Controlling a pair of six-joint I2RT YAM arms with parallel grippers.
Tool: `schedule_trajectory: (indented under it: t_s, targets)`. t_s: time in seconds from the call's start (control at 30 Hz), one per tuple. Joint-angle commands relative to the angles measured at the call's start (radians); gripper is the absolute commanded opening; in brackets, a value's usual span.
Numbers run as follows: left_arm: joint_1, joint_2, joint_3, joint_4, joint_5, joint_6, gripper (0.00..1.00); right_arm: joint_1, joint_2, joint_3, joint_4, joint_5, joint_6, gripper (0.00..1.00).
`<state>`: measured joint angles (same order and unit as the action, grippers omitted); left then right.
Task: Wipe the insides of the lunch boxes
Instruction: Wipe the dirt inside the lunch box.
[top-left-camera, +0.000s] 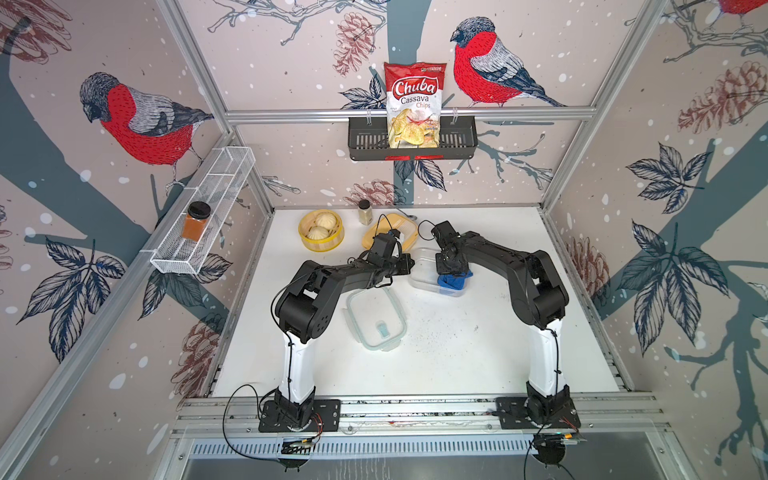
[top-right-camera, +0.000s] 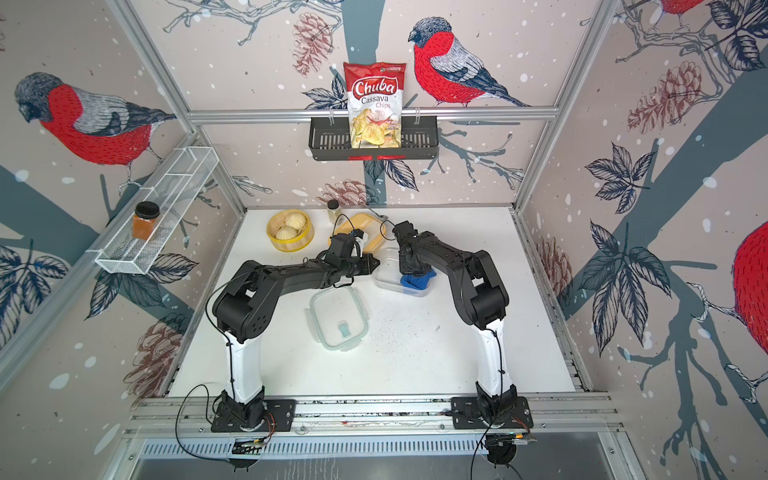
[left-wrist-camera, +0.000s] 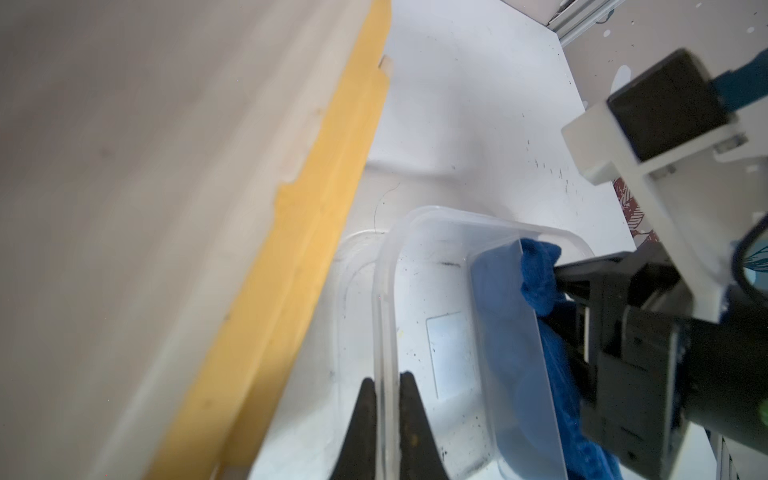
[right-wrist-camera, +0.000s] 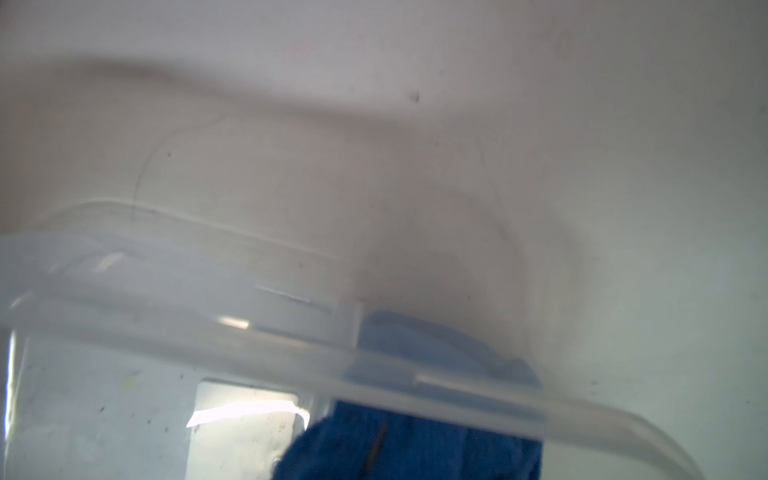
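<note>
Where the two arms meet, clear lunch box (top-left-camera: 422, 272): open on the bench (top-left-camera: 478, 365), just right of centre, with dark specks on its floor.
Left fingers (left-wrist-camera: 362, 419): clamped on the clear lunch box's left wall, one finger inside and one outside.
Blue cloth (top-left-camera: 453, 282): bunched in the right end of the clear lunch box, against its floor and wall.
Right fingers (left-wrist-camera: 582, 276): pointing down into the box, pinched together on the blue cloth.
Green-rimmed lid (top-left-camera: 376, 318): flat on the bench, nearer than the clear lunch box and to its left, apart from it, beside the left forearm.
Yellow lunch box (top-left-camera: 409, 235): just beyond the clear lunch box on the far side, cream top showing, partly hidden by the left wrist.
Steamer basket (top-left-camera: 321, 243): left of the yellow lunch box, with two buns inside.
Spice jar (top-left-camera: 365, 211): upright near the far edge, between the steamer basket and the yellow lunch box.
Bench specks (top-left-camera: 432, 332): scattered right of the green-rimmed lid.
Chips bag (top-left-camera: 413, 104): standing in a black basket (top-left-camera: 457, 141) on the far wall.
Orange jar (top-left-camera: 196, 222): in a white wire shelf (top-left-camera: 224, 178) on the left wall.
</note>
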<state>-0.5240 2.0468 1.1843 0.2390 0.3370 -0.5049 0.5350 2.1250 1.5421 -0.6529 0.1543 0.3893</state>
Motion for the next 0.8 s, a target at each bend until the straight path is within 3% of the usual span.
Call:
schedule_trajectory:
  t_s: [0.0,0.4,0.77]
  targets:
    - [0.001,0.033,-0.023,-0.265,0.023,0.065,0.00,0.026,0.009,-0.023,-0.180,-0.338,-0.013,0.00]
    - [-0.001,0.015,-0.026,-0.254,0.008,0.054,0.00,0.053,0.039,-0.105,-0.134,-0.302,-0.018,0.00]
    - [0.000,0.002,-0.042,-0.239,-0.013,0.035,0.00,0.030,-0.133,-0.188,-0.060,-0.297,-0.011,0.00]
